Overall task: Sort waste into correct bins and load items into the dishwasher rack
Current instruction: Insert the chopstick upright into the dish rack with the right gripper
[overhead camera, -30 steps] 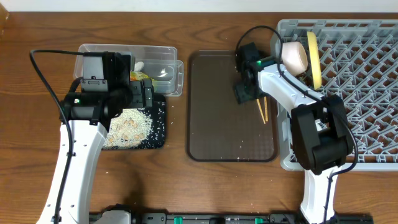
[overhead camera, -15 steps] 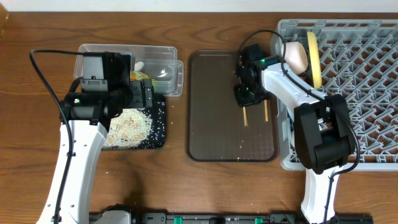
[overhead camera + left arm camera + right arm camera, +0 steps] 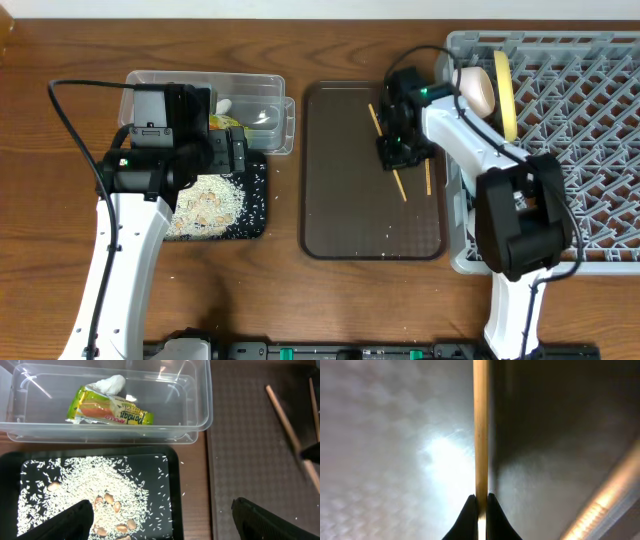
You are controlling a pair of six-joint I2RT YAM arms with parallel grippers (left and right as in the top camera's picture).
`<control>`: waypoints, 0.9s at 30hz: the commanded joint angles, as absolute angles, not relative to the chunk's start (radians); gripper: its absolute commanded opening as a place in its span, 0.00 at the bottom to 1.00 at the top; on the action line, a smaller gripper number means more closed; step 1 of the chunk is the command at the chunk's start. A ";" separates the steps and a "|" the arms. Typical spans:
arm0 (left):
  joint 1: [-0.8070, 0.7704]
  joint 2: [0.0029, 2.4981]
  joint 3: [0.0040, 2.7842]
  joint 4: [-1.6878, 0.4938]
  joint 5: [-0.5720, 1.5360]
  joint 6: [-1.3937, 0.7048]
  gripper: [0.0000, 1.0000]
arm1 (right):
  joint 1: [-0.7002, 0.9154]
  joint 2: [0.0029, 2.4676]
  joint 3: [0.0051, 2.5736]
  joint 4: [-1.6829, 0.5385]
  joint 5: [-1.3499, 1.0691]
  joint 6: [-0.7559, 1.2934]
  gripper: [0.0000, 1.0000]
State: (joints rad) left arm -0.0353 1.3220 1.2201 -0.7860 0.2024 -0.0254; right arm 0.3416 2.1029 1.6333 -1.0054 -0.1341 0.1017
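Right gripper (image 3: 480, 507) pinched on chopstick (image 3: 480, 425) mid-length: thin, stiff, light, smooth wood; likely pivots unless held near centre. Left gripper (image 3: 162, 507) wide, empty.

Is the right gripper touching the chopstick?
Touching. The right wrist view shows the right gripper with both jaws pressed against the chopstick between them.

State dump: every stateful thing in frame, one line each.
left end effector: open, over black tray
right end effector: shut on chopstick
chopstick: gripped, over brown tray
second chopstick: lying loose on brown tray
wrapper: crinkled, inside clear tub
rice: spread in black tray
yellow plate: on edge in rack
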 commanded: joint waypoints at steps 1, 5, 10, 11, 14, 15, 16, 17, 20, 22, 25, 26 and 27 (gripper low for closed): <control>-0.031 1.324 1.242 -0.789 0.196 -0.020 0.91 | 0.322 1.942 1.748 -1.045 -0.116 0.089 0.01; -0.031 1.324 1.242 -0.789 0.196 -0.020 0.91 | 0.274 1.816 1.808 -1.122 -0.022 0.115 0.01; -0.031 1.324 1.242 -0.789 0.196 -0.020 0.91 | 0.154 1.681 1.809 -1.206 0.107 0.134 0.01; -0.031 1.324 1.242 -0.789 0.196 -0.020 0.91 | 0.113 1.662 1.808 -1.231 0.133 0.134 0.01; -0.031 1.324 1.242 -0.789 0.196 -0.020 0.91 | 0.025 1.651 1.798 -1.277 0.180 0.133 0.01; -0.031 1.324 1.242 -0.789 0.196 -0.020 0.91 | -0.004 1.653 1.792 -1.287 0.183 0.125 0.01; -0.031 1.324 1.242 -0.789 0.196 -0.020 0.91 | -0.035 1.656 1.779 -1.290 0.179 0.109 0.01; -0.031 1.324 1.242 -0.789 0.196 -0.020 0.91 | -0.064 1.660 1.761 -1.287 0.172 0.093 0.01; -0.031 1.324 1.242 -0.789 0.196 -0.020 0.91 | -0.118 1.676 1.698 -1.251 0.145 0.026 0.01; -0.031 1.324 1.242 -0.789 0.196 -0.020 0.91 | -0.135 1.690 1.649 -1.209 0.115 -0.047 0.01; -0.031 1.324 1.242 -0.789 0.196 -0.020 0.91 | -0.137 1.711 1.590 -1.155 0.120 -0.127 0.01; -0.031 1.324 1.242 -0.789 0.197 -0.020 0.91 | -0.137 1.718 1.576 -1.142 0.129 -0.146 0.01; -0.031 1.324 1.242 -0.789 0.196 -0.020 0.91 | -0.137 1.726 1.562 -1.132 0.144 -0.159 0.01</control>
